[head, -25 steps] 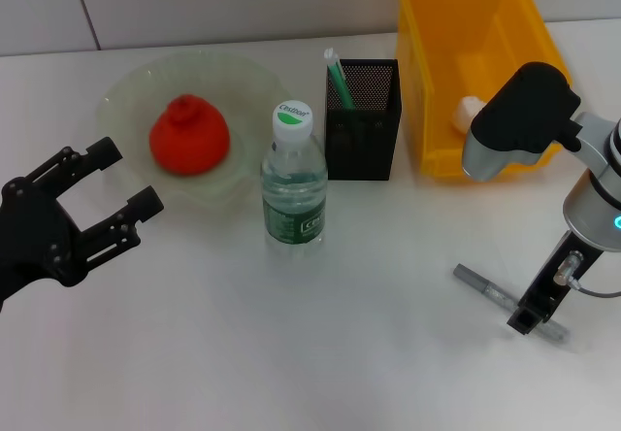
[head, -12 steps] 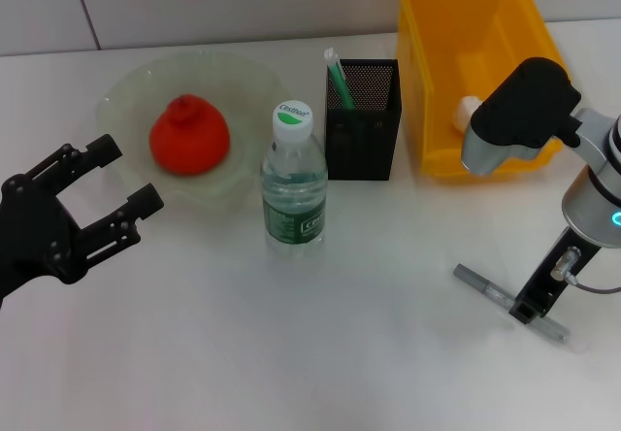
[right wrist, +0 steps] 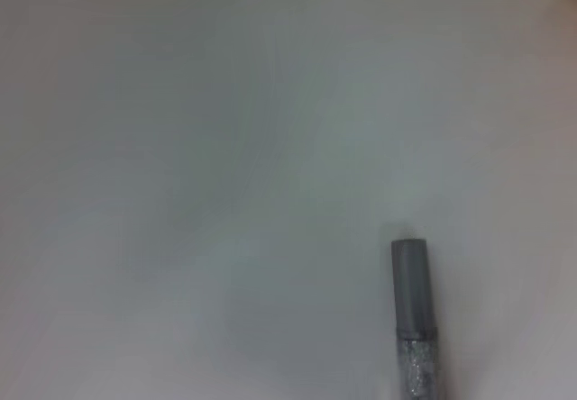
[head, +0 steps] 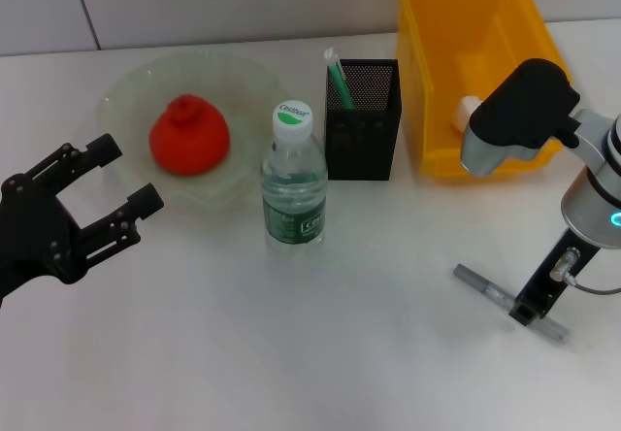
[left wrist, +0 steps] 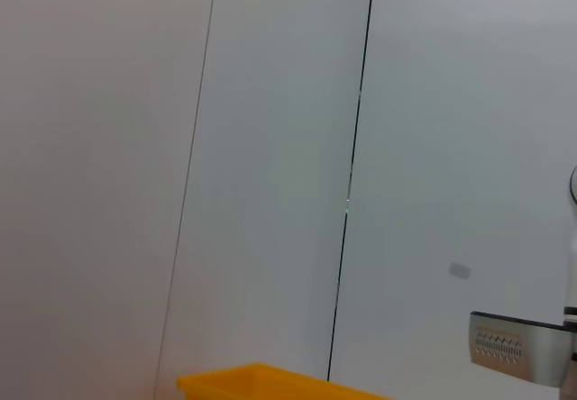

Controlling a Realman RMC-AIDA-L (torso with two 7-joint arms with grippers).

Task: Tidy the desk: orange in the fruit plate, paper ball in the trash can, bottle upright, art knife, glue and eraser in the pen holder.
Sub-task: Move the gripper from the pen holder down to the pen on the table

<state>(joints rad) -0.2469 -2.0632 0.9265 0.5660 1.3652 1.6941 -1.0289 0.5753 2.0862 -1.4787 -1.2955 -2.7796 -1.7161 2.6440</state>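
White bench [head: 291, 353] holds a red-orange ribbed toy orange [head: 189, 136] in a pale-green wavy-rimmed fruit plate [head: 126, 91], beside an upright clear plastic bottle [head: 293, 179]. Right pincer [head: 529, 310] touches a grey art knife [head: 485, 290] lying on the bench; its opening cannot be told. Left pincer [head: 107, 181] hovers wide, holding nothing.

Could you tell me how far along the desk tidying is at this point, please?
Done: orange in the plate, bottle upright, a white lump, likely the paper ball, in the bin. In hand: right pincer down on the grey knife. Left pincer idle, open. Eraser unseen.
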